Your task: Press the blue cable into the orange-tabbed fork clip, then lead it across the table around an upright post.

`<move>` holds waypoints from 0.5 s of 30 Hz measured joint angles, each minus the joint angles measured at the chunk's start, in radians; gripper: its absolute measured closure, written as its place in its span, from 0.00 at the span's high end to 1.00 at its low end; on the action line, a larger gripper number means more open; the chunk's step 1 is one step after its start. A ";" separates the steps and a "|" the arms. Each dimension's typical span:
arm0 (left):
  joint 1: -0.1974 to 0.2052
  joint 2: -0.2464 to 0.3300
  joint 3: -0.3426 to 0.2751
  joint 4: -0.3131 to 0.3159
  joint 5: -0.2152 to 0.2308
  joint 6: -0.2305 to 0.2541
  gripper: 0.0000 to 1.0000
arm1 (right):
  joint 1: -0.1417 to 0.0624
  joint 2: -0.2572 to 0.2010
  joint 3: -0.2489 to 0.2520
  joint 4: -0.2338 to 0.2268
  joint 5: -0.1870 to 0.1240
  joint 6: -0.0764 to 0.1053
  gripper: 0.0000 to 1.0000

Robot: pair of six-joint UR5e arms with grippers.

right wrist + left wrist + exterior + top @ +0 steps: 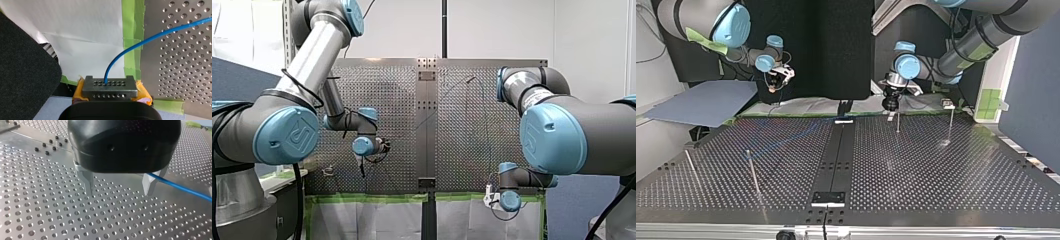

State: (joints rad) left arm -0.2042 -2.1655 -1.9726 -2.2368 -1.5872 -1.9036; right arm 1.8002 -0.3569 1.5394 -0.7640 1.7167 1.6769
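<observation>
Two grippers. Left gripper (118,187) — metal fingers (86,182) spread wide, tips close over the table (50,215), blue cable (180,188) running off from the side of one finger. Right gripper (110,86) — yellow pads (143,93) clamped on a metal block with holes, beyond the table's taped edge; from there the cable arcs over green tape (132,50) onto the table

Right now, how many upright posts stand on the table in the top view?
4: outer left post, inner left post, middle-right post, far-right post. More may be hidden.
</observation>
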 joint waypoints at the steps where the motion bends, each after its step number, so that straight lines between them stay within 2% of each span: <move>1: -0.003 0.000 0.006 -0.005 0.001 0.002 0.97 | 0.000 0.000 0.000 0.000 0.000 0.000 0.00; 15: -0.044 0.000 0.089 -0.095 0.000 0.034 0.97 | 0.000 0.000 0.000 0.000 0.000 0.000 0.00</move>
State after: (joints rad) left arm -0.2478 -2.1651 -1.8832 -2.3314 -1.5874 -1.8701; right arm 1.8002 -0.3568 1.5395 -0.7641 1.7167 1.6769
